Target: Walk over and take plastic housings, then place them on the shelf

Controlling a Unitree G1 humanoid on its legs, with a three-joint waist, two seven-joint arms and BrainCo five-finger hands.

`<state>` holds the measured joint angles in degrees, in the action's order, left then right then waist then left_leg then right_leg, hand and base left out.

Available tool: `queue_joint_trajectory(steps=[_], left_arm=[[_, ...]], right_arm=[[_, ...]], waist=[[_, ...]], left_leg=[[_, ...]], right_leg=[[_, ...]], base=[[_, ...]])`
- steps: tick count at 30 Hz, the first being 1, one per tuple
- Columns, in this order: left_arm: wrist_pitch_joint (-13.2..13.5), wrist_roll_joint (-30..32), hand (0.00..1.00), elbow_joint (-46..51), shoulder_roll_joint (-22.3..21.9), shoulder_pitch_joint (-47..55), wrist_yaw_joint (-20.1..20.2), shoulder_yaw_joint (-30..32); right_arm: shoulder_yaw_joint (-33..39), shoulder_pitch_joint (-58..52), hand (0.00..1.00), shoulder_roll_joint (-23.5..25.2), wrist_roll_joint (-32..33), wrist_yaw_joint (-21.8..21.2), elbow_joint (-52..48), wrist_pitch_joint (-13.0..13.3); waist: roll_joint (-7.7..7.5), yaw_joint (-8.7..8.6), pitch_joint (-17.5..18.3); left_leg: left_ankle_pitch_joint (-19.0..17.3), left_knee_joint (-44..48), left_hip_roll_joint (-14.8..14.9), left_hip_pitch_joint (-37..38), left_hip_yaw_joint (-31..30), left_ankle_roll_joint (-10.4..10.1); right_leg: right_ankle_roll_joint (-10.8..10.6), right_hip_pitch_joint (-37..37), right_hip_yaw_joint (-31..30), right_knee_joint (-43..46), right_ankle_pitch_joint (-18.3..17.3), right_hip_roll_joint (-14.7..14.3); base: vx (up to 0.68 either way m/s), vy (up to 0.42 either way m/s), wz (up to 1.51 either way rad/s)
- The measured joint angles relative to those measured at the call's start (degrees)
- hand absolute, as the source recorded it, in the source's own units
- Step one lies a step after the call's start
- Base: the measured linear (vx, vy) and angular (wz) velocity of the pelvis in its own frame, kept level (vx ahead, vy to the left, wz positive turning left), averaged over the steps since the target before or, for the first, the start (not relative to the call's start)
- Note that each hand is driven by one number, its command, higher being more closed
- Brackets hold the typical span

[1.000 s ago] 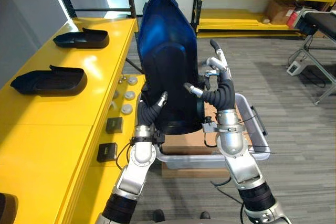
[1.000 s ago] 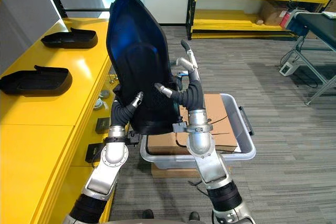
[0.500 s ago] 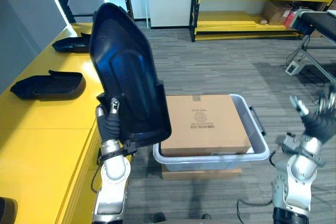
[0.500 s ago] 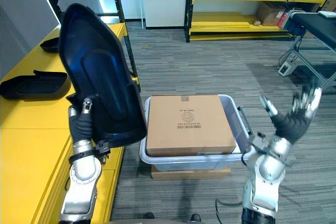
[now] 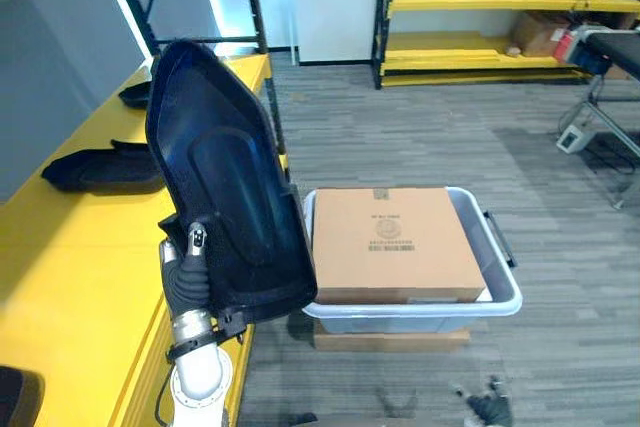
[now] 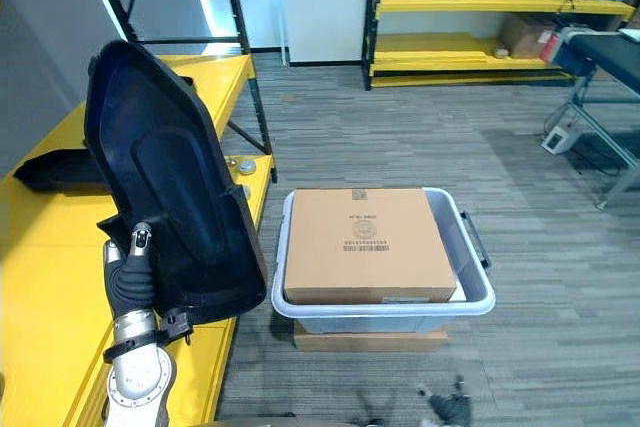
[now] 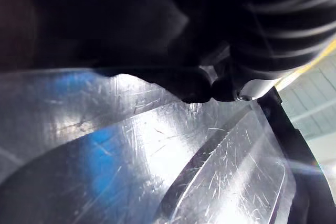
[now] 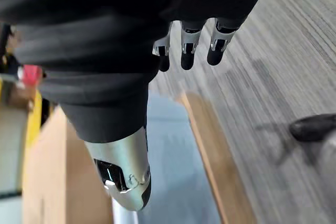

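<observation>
Grey floor (image 5: 420, 137), box (image 5: 395, 242) in bin (image 5: 410, 316), housing (image 5: 225, 187) held

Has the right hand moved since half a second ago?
Yes: the right hand has dropped from beside the grey plastic bin to below its near edge.

The right robot hand (image 5: 488, 408) no longer holds the housing (image 5: 225, 187); it now hangs low at the near right above the floor, fingers relaxed. The left robot hand (image 5: 186, 282) alone grips the housing, which is now further left by the shelf (image 5: 70, 277) edge, uncovering the box (image 5: 395, 242).
</observation>
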<state>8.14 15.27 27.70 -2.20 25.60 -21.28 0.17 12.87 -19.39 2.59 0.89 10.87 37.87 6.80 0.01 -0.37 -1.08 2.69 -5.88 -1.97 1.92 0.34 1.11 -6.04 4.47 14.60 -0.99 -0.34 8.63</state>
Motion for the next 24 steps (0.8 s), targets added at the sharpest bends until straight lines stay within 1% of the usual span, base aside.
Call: queue_joint_trajectory(steps=[1, 2, 3, 4, 5, 6, 7, 8, 9, 10, 11, 12, 13, 14, 15, 18, 20, 21, 22, 23, 24], left_arm=[[0.0, -0.2, 1.00, 0.2, -0.2, 0.7, 0.0, 0.0], [0.0, -0.9, 1.00, 0.6, -0.5, 1.3, 0.1, -0.1], [0.0, -1.1, 1.00, 1.2, -0.7, 1.8, 0.0, 0.0], [0.0, -1.2, 1.00, 2.3, -0.9, 2.6, 0.0, 0.1], [0.0, -1.2, 1.00, 2.6, -1.0, 2.6, 0.0, 0.1], [0.0, -1.5, 1.00, 3.3, -1.0, 2.4, 0.0, 0.1], [0.0, -1.9, 1.00, 3.6, -1.1, 2.2, 0.0, 0.0], [0.0, -2.4, 1.00, 4.0, -1.6, 1.2, 0.0, 0.0], [0.0, -2.6, 1.00, 4.0, -1.8, 0.8, -0.1, 0.2], [0.0, -3.3, 1.00, 4.0, -2.0, 0.2, -0.2, 0.5], [0.0, -3.6, 1.00, 4.0, -2.1, -0.5, -0.5, 0.4], [0.0, -3.6, 1.00, 4.0, -2.1, -0.8, -0.4, 0.2], [0.0, -3.6, 1.00, 4.0, -2.1, -1.0, -0.4, 0.1], [0.1, -3.6, 1.00, 3.6, -1.9, -1.7, -0.4, -0.3], [0.2, -3.6, 1.00, 3.6, -1.8, -2.1, -0.4, -0.5], [0.6, -3.6, 1.00, 3.0, -1.9, -3.0, -0.5, -0.4], [0.7, -3.6, 1.00, 3.0, -1.9, -3.4, -0.2, -0.4], [0.7, -3.6, 1.00, 2.6, -1.4, -3.6, 0.0, -1.3], [0.7, -3.6, 1.00, 2.5, -1.3, -3.8, 0.0, -1.7], [0.7, -3.6, 1.00, 1.8, -1.1, -4.8, 0.0, -3.0], [0.8, -3.6, 1.00, 1.6, -1.0, -5.3, -0.1, -3.9]], right_arm=[[-0.8, 0.3, 0.00, -0.1, -1.0, 0.0, 0.1, -0.3], [-2.2, 0.6, 0.00, -0.2, -1.5, 0.0, 0.5, -0.5], [-2.7, 1.0, 0.00, -0.2, -1.5, 0.0, 1.3, -0.5], [-3.5, 1.5, 0.00, 0.0, -1.5, 0.1, 2.0, -0.7], [-4.1, 1.6, 0.00, 0.1, -1.5, 0.1, 2.2, -0.7], [-4.6, 2.1, 0.00, 0.1, -1.5, 0.2, 2.4, -0.7], [-4.8, 2.5, 0.00, 0.1, -1.5, 0.2, 2.4, -0.7], [-5.0, 4.0, 0.00, 0.0, -1.4, 0.4, 2.4, -0.7], [-5.0, 4.5, 0.00, -0.1, -1.4, 0.5, 2.4, -0.7], [-5.0, 6.1, 0.00, -0.1, -1.4, 0.7, 2.4, -0.7], [-5.0, 7.6, 0.00, -0.6, -1.4, 1.2, 2.5, -0.7], [-5.0, 9.0, 0.00, -0.8, -1.4, 1.5, 3.1, -0.7], [-5.0, 9.7, 0.00, -0.9, -1.4, 1.5, 3.2, -0.7], [-5.6, 10.6, 0.00, -1.0, -1.4, 1.5, 3.8, -0.7], [-6.9, 11.7, 0.00, -1.3, -1.5, 1.4, 4.2, -0.8], [-7.2, 13.3, 0.00, -0.8, -1.5, 1.4, 4.7, -0.7], [-7.1, 14.9, 0.00, -0.6, -1.7, 1.3, 7.4, -1.1], [-7.1, 15.2, 0.00, -0.7, -2.4, 1.3, 8.1, -2.1], [-7.1, 15.0, 0.00, -0.7, -2.6, 1.3, 8.1, -2.3], [-7.1, 14.0, 0.00, -1.1, -2.7, 1.3, 7.9, -2.5], [-7.1, 13.2, 0.00, -1.1, -2.8, 1.3, 7.9, -2.7]], waist=[[-0.28, 0.48, -0.1], [-0.59, 1.39, -0.3], [-0.62, 1.42, -0.4], [-1.47, 1.50, -0.7], [-1.45, 1.62, -0.7], [-1.73, 2.44, -0.8], [-2.03, 3.09, -1.2], [-1.76, 4.21, -2.4], [-1.81, 4.47, -2.8], [-1.86, 4.43, -3.2], [-1.57, 4.41, -4.0], [-1.24, 4.40, -4.1], [-1.12, 4.29, -4.2], [-1.19, 4.46, -4.2], [-1.24, 4.54, -4.2], [-1.40, 4.49, -4.2], [-1.51, 4.61, -4.3], [-1.40, 4.26, -5.0], [-1.33, 4.23, -5.1], [-0.24, 4.01, -5.4], [-0.37, 3.64, -5.6]], left_leg=[[0.0, 0.0, -0.2, -0.1, -1.1, 0.0], [0.1, 0.0, -0.5, -0.3, -3.1, -0.1], [0.2, 0.0, -0.7, -0.4, -4.2, -0.2], [0.7, 0.1, -1.2, -0.8, -7.0, -0.4], [1.3, 0.7, -1.7, -1.8, -9.1, -0.4], [1.5, 2.3, -2.4, -3.5, -11.4, -0.5], [1.5, 3.1, -2.7, -4.3, -12.4, -0.6], [1.2, 4.8, -3.4, -6.1, -14.2, -0.3], [1.0, 5.1, -3.4, -6.9, -13.3, 0.0], [0.1, 5.8, -2.6, -8.2, -9.2, 0.9], [-0.3, 7.0, -0.7, -9.7, -1.5, 1.2], [-1.0, 8.6, 1.2, -11.1, 6.9, 2.1], [-1.0, 9.4, 2.3, -11.2, 11.4, 2.1], [-1.8, 10.7, 3.5, -11.6, 18.0, 2.8], [-2.1, 10.8, 3.6, -11.8, 21.1, 3.0], [-1.7, 9.6, 0.8, -12.1, 18.9, 3.2], [-2.3, 9.0, -1.4, -11.4, 18.0, 4.4], [-3.2, 9.2, -2.6, -9.6, 16.1, 5.5], [-3.5, 9.3, -2.7, -9.2, 15.7, 5.6], [-4.7, 9.9, -2.8, -7.2, 13.3, 6.0], [-5.0, 10.2, -2.7, -6.6, 12.1, 6.1]], right_leg=[[0.0, 0.5, 1.5, 0.2, -0.3, 0.2], [-0.2, 0.9, 3.6, 1.0, -1.0, 0.6], [-0.3, 1.4, 5.0, 1.3, -1.2, 0.8], [-0.5, 2.1, 8.5, 2.4, -1.9, 1.6], [-0.7, 2.5, 11.2, 3.4, -2.6, 1.8], [-0.8, 2.6, 14.6, 4.7, -3.6, 2.7], [-0.9, 2.6, 15.9, 5.2, -4.0, 3.0], [-1.0, 3.2, 19.5, 6.5, -5.0, 3.6], [-1.2, 3.4, 21.2, 6.9, -5.3, 3.9], [-1.4, 3.7, 23.8, 7.2, -5.5, 4.4], [-1.4, 4.5, 27.1, 7.7, -5.5, 4.8], [-1.6, 5.1, 30.0, 7.9, -5.6, 5.3], [-1.9, 5.6, 31.5, 7.9, -5.8, 5.5], [-2.1, 6.4, 34.2, 8.0, -5.9, 5.9], [-2.3, 6.7, 35.8, 8.2, -5.8, 6.6], [-2.2, 7.2, 37.4, 8.1, -5.8, 8.1], [-2.1, 7.6, 37.4, 10.0, -5.7, 10.3], [0.3, 7.0, 35.7, 18.8, -5.7, 14.1], [1.5, 6.8, 34.7, 20.7, -5.6, 14.7], [6.0, 4.3, 27.0, 29.6, -5.7, 16.3], [6.1, 2.0, 21.0, 33.0, -7.4, 15.5]], base=[[-0.04, -0.023, 0.74], [0.02, -0.017, 0.79], [0.02, -0.015, 1.14], [0.05, -0.009, 1.33], [0.06, 0.001, 1.71], [0.06, 0.005, 1.38], [0.04, -0.010, 1.48], [0.00, -0.015, 1.13], [-0.02, -0.016, 1.37], [-0.02, 0.007, 1.33], [-0.02, 0.036, 1.57], [0.01, 0.053, 1.34], [0.06, 0.063, 1.22], [0.10, 0.062, 1.04], [0.10, 0.060, 0.89], [0.08, 0.080, 0.51], [0.16, 0.113, 0.42], [0.16, 0.107, 0.42], [0.22, 0.151, 0.65], [0.15, 0.088, 0.50], [0.22, 0.098, 0.82]])
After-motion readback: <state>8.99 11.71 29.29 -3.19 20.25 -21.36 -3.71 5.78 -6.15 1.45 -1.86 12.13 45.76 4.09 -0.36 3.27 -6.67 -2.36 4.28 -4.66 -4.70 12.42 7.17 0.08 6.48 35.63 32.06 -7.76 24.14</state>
